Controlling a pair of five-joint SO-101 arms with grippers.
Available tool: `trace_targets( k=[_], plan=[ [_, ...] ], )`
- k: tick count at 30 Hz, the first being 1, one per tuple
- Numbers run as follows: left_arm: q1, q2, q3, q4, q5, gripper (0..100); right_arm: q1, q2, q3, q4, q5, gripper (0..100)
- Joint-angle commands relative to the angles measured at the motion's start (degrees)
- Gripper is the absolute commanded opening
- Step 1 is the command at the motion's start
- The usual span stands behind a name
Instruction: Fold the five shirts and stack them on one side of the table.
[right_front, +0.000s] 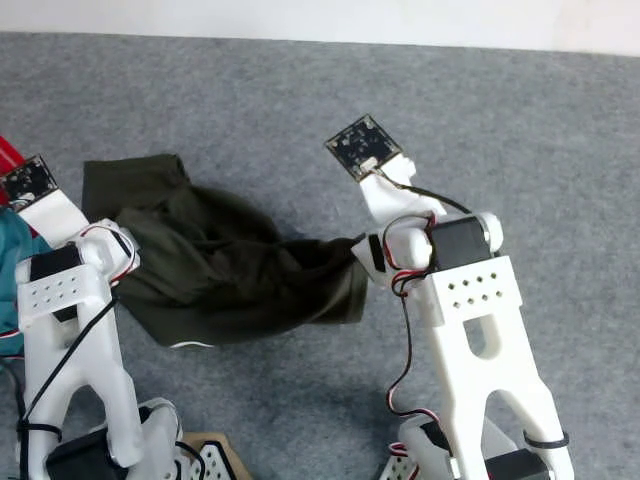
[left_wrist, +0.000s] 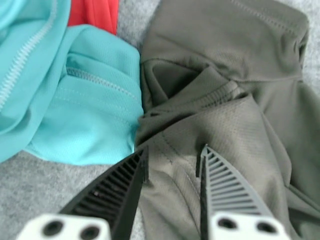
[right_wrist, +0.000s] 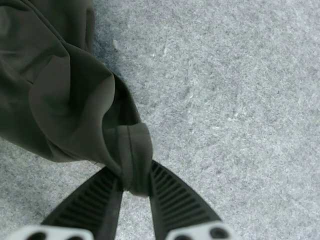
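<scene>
While the right gripper (right_wrist: 134, 171) pinches the olive shirt (right_front: 220, 270), the left gripper (left_wrist: 174, 150), fingers parted, should clamp before pulling imo.

We list a dark olive cloth shirt (right_front: 230, 270): matt, soft, with a fine mesh weave and stitched seams where seen close. We list a teal cloth shirt (left_wrist: 75, 100): matt mesh knit, pale stitching along its hems. A red cloth (left_wrist: 95, 12): smooth, with a faint sheen. The grey table cover (right_front: 500, 120): felt-like, rough, flecked, matt. We enter the left gripper (left_wrist: 174, 152) and right gripper (right_wrist: 135, 175): black ribbed plastic, matt, on white plastic mounts. The white arm frames (right_front: 480, 300): smooth matt plastic.
</scene>
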Motion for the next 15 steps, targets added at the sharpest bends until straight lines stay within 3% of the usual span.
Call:
trace_targets(
  k=[1, 7, 15],
  plan=[
    [-0.22, -0.13, 0.92, -2.73, 0.18, 17, -0.66, -0.13, -0.4, -0.92, 0.26, 0.6],
    [-0.13, 1.1, 0.92, -2.99, 0.18, 17, -0.66, -0.13, -0.4, -0.92, 0.26, 0.6],
    [-0.13, 13.32, -5.14, -3.52, 0.18, 17, -0.66, -0.13, -0.4, -0.92, 0.26, 0.6]
  ],
)
